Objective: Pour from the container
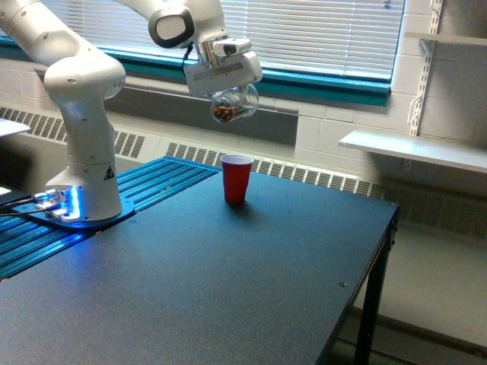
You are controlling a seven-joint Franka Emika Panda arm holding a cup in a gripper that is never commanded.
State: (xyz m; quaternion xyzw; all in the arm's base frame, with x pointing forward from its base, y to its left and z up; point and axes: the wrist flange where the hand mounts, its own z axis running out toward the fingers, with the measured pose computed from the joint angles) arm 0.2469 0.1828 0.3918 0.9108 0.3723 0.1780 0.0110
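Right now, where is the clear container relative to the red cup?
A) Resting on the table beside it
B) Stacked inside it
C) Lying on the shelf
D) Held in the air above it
D: the gripper holds the clear container, brown bits inside, up in the air, with the red cup standing on the table below it.

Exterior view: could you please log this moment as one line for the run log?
gripper: shut on clear cup | clear cup: tilted, brown bits inside, held above red cup | red cup: upright on black table | pour: none visible
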